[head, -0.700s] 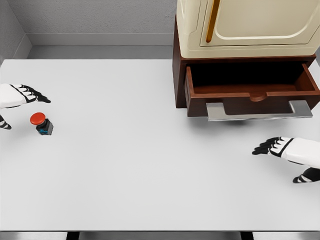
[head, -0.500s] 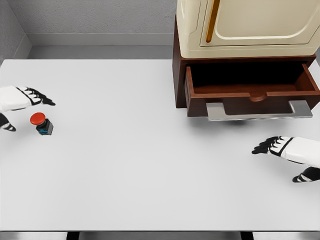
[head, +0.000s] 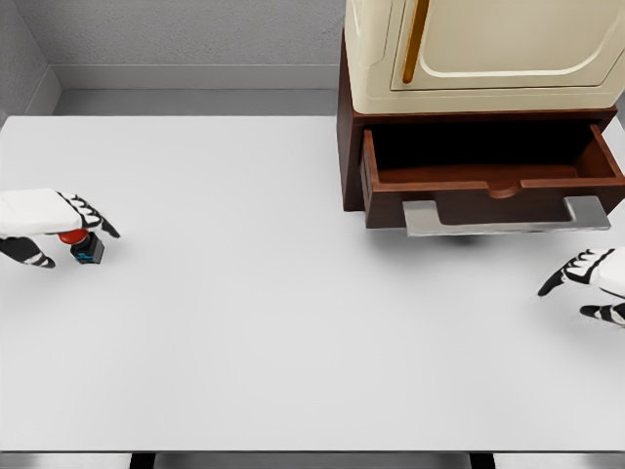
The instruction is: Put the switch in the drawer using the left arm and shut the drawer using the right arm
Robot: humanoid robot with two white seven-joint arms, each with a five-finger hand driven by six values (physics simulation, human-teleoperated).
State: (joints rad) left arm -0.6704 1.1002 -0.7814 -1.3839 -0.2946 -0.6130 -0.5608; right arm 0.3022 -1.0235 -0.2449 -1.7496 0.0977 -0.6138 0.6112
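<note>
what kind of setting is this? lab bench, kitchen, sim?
Looks like a simulated tabletop test scene, not a real room: a plain white table against bare grey walls, a wooden cabinet with its drawer pulled open, and a red-button switch under the left hand.

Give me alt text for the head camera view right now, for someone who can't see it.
The left hand reaches over a red-topped switch at the white table's left edge, fingers spread around it, grasp unclear. At upper right, a wooden drawer stands open and looks empty; the open right hand hovers below its metal handle.
</note>
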